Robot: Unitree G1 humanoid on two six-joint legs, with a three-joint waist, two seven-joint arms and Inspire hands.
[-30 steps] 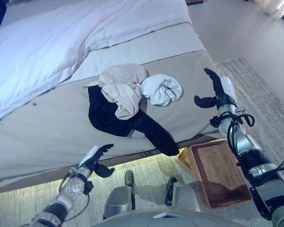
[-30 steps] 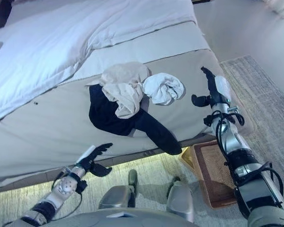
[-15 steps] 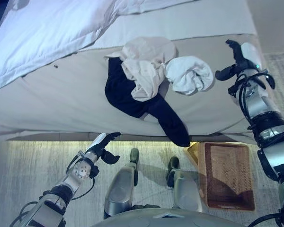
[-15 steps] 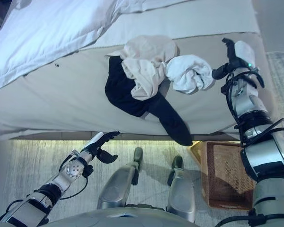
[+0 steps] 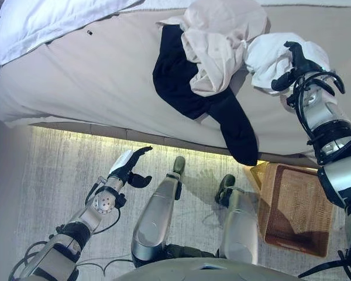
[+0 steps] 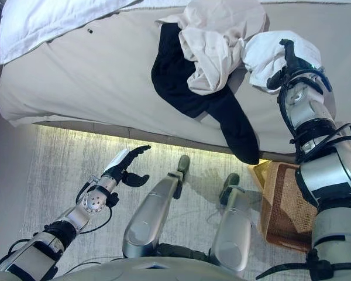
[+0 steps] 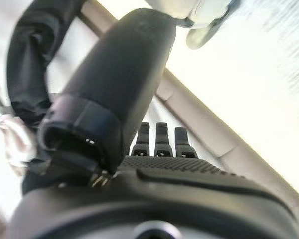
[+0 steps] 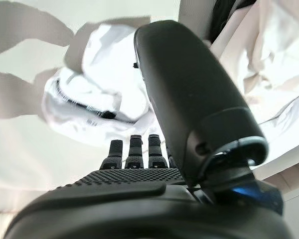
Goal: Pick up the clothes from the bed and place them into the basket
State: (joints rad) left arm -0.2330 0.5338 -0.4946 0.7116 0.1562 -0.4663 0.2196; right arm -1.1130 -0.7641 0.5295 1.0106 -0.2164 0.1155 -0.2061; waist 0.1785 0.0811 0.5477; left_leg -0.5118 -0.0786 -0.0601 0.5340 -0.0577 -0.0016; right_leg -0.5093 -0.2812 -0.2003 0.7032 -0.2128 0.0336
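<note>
1. Beige bedding covers the bed (image 5: 93, 76), which fills the upper part of the head views, with a white duvet (image 5: 41, 20) bunched at its far left corner and pale carpet (image 5: 52, 175) lit by a glow along the bed's base.
2. Clothes lie heaped near the bed's near edge: a cream garment (image 5: 219, 44) is draped over a black garment (image 5: 193, 88), whose dark end (image 5: 241, 140) hangs over the mattress edge, and a crumpled white garment (image 5: 269, 55) sits just beside them on the right.
3. Over that white garment is the right hand (image 5: 295, 64), its fingers straight and spread, thumb standing out to the side; it grips nothing.
4. From the right wrist view, the white cloth (image 8: 97, 107) lies just past the extended fingers (image 8: 134, 149), with the cream cloth off to one side; whether the fingertips touch the fabric cannot be told.
5. On the carpet below the bed's right corner stands the woven basket (image 5: 298, 208), tan and rectangular, holding no clothes, just beside the hanging dark end.
6. Low at the left, well apart from the clothes, the left hand (image 5: 128, 170) hangs over the carpet near the bed's base, fingers relaxed and extended, thumb apart, holding nothing.
</note>
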